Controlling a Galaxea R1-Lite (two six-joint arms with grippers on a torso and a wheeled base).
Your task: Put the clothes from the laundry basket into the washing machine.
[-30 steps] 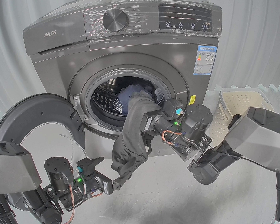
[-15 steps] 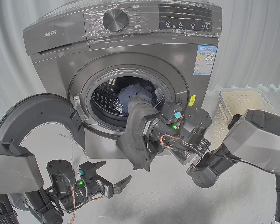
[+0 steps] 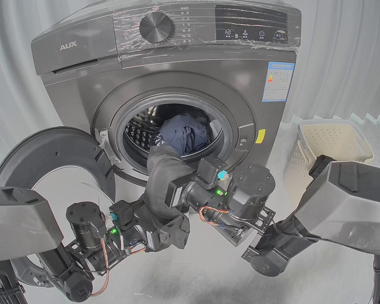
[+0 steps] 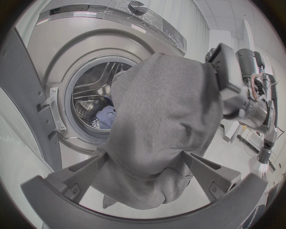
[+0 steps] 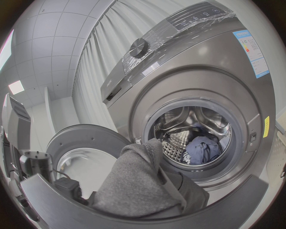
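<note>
We clamp the grey sweatshirt (image 3: 160, 195) in our right gripper (image 3: 160, 171) before the washing machine (image 3: 86, 88); left gripper (image 4: 143, 155) gapes around it.

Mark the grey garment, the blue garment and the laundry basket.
grey garment (image 3: 161, 178), head view, its draped middle
blue garment (image 3: 184, 134), head view, its middle folds
laundry basket (image 3: 331, 139), head view, inner back wall

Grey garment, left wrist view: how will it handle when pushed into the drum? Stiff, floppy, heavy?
Likely floppy: the grey garment sags in folds inside the open left hand. It looks like thick fabric, so probably bulky, and it may bunch at the drum opening. Its hanging end could trail out.
</note>
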